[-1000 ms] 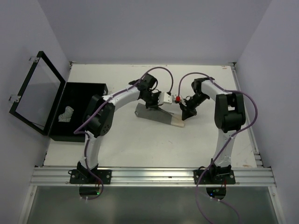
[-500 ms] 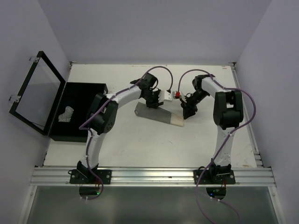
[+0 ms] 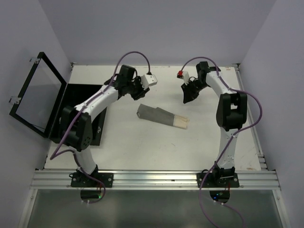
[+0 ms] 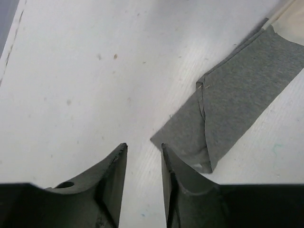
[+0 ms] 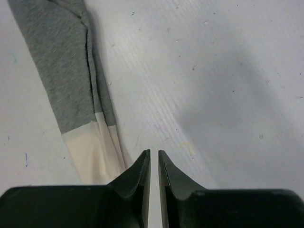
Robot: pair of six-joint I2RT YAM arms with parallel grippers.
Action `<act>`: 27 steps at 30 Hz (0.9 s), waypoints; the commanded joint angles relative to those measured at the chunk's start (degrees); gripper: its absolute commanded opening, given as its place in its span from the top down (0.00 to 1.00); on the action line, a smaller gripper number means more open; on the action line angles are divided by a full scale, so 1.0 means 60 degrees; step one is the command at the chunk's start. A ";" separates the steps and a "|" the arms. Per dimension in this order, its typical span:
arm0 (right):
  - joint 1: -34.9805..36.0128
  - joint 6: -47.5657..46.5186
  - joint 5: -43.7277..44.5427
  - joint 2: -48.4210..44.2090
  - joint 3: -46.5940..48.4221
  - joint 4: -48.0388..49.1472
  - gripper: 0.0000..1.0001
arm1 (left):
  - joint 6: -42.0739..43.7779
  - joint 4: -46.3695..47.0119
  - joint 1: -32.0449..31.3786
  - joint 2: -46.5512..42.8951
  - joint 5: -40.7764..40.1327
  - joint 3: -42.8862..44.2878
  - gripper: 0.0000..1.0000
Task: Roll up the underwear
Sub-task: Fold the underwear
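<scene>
One underwear (image 3: 160, 116) lies flat mid-table, folded into a long heather-grey strip with a cream end (image 3: 181, 123) at the right. My left gripper (image 3: 137, 94) hovers just beyond its left end, open and holding nothing. In the left wrist view the grey strip (image 4: 237, 99) lies ahead and right of the gripper (image 4: 143, 148). My right gripper (image 3: 187, 97) hangs beyond the cream end, well clear of it. Its jaws (image 5: 154, 153) stand only a narrow slit apart, with bare table showing between them. The strip (image 5: 61, 71) runs to their left, its cream end (image 5: 92, 154) nearest the left finger.
A flat black box (image 3: 83, 97) sits at the table's left side with its hinged glass lid (image 3: 35, 95) raised outward. My left arm's elbow hangs over the box. Walls close in the table at the back and both sides.
Both grippers have let go of the underwear and pulled back toward the far wall. The left arm swung left as its jaws opened. The strip stays flat where it was.
</scene>
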 commanded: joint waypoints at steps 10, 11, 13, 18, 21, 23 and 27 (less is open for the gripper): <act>0.1121 0.2589 0.2028 -0.0155 -0.2515 0.1886 0.93 | -0.2058 0.0012 0.0228 -0.1370 -0.0159 -0.3493 1.00; 0.1252 0.2633 0.2188 -0.0244 -0.2821 0.2017 0.94 | -0.2160 0.0128 0.0228 -0.1312 -0.0072 -0.3610 1.00; 0.1370 0.2721 0.2088 -0.0434 -0.3174 0.2062 0.95 | -0.2336 0.0275 0.0228 -0.1122 -0.0013 -0.3727 1.00; 0.1502 0.3421 0.0978 -0.0493 -0.4082 0.2149 0.97 | -0.2731 0.0847 0.0213 -0.0347 0.0236 -0.3758 1.00; 0.1619 0.3934 0.0346 -0.0596 -0.4742 0.2501 0.97 | -0.2980 0.1198 0.0228 0.0123 0.0427 -0.3421 1.00; 0.1824 0.4040 -0.0268 -0.0596 -0.5123 0.2721 0.97 | -0.3040 0.1403 0.0228 0.0679 0.0413 -0.2926 1.00; 0.2248 0.4813 -0.1193 -0.0450 -0.5636 0.3409 0.95 | -0.3157 0.1521 0.0243 0.1690 0.0383 -0.1709 1.00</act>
